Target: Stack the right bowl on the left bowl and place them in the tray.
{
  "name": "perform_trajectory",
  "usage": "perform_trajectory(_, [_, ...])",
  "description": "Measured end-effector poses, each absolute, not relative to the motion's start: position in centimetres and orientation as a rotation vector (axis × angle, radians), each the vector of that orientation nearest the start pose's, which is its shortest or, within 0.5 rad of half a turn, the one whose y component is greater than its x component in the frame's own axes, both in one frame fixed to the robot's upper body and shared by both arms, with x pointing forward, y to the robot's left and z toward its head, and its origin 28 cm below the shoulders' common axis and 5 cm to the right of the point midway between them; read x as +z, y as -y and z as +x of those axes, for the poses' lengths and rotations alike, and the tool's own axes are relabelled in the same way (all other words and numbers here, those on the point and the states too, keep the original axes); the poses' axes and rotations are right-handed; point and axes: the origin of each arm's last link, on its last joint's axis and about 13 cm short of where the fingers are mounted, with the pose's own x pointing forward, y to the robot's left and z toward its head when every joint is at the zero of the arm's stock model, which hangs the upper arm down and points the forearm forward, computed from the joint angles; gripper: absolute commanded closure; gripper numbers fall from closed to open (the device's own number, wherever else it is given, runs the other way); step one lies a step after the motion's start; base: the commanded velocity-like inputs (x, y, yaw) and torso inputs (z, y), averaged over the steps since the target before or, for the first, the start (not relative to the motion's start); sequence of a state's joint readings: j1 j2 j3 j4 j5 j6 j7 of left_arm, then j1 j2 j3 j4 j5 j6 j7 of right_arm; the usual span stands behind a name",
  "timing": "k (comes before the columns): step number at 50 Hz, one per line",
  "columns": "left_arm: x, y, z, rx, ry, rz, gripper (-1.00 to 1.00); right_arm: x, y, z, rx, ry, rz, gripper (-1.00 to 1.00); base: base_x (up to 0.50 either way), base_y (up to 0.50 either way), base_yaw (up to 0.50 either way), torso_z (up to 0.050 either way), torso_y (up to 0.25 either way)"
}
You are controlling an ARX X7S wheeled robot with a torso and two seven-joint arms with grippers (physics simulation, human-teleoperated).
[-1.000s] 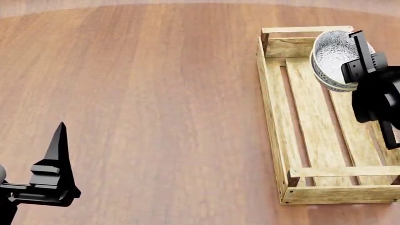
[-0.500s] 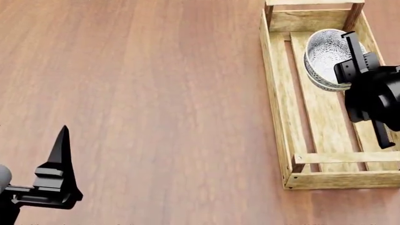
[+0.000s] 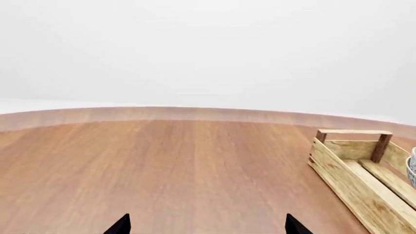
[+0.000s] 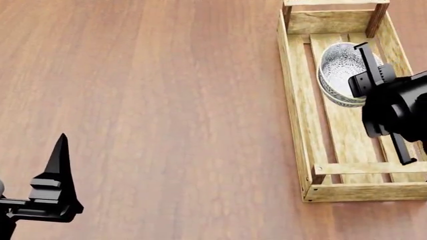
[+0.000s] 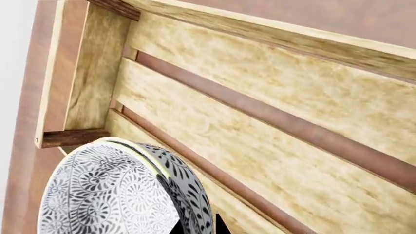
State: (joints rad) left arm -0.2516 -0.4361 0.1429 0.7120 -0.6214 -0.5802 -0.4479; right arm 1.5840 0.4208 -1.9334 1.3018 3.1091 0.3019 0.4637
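Note:
The two patterned bowls point(image 4: 339, 75) are stacked one inside the other and sit tilted inside the light-wood tray point(image 4: 298, 105), near its far half. My right gripper point(image 4: 365, 62) is shut on the stack's rim. In the right wrist view the bowls point(image 5: 110, 190) are over the tray's slats point(image 5: 260, 126), with the rim pinched between my right gripper's point(image 5: 198, 225) black fingertips. I cannot tell whether the bowls touch the bottom. My left gripper point(image 4: 61, 155) is open and empty at the near left, far from the tray. It is also open in the left wrist view point(image 3: 206, 225).
The tray point(image 3: 364, 170) lies lengthwise at the right of the brown wooden table point(image 4: 167, 100). Its corner posts point(image 4: 377, 17) and low end wall stand just beyond the bowls. A sliver of the bowls point(image 3: 412, 168) shows at the left wrist view's edge.
My right gripper has carried the stacked bowls from over the tray's far end toward its middle and lower inside it. The head view shifted. The left gripper has barely moved.

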Motion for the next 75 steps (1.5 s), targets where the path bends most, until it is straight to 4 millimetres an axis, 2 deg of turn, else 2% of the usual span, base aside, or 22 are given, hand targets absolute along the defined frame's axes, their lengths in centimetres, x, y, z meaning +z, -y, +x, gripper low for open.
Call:
perform_trajectory(25, [16.5, -22.1, 20.8, -0.061, 0.212, -0.073, -1.00, 25.1, 19.1, 41.3, -0.501, -0.578, 1.097, 1.00, 0.00, 0.00, 0.00, 0.000, 0.001])
perform_trajectory(66, [16.5, -22.2, 20.6, -0.059, 0.213, -0.078, -1.00, 24.7, 18.7, 41.4, -0.600, -0.647, 1.064, 1.00, 0.00, 0.00, 0.00, 0.000, 0.000])
perform_trajectory(67, [16.5, -22.2, 20.6, -0.058, 0.213, -0.078, -1.00, 24.7, 18.7, 41.4, -0.599, -0.647, 1.064, -1.00, 0.00, 0.00, 0.00, 0.000, 0.000])
perform_trajectory(75, [16.4, -22.2, 20.6, -0.058, 0.211, -0.079, -1.00, 25.0, 18.8, 41.4, -0.592, -0.634, 1.074, -1.00, 0.00, 0.00, 0.00, 0.000, 0.000])
